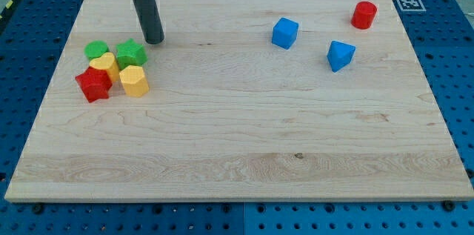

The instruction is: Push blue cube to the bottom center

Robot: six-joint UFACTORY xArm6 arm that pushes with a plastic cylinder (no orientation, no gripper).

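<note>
The blue cube [284,32] sits in the upper right part of the wooden board [237,161]. A second blue block [340,55], of angular shape, lies to its lower right. My tip [154,41] touches the board at the upper left, far to the left of the blue cube and just above right of a green star-shaped block [131,53].
A cluster sits at the left: a green block [96,50], the green star, a yellow block [104,64], a yellow hexagonal block [134,81] and a red star-shaped block [93,84]. A red cylinder [364,15] stands at the upper right. A fiducial tag [406,2] lies off the board's top right corner.
</note>
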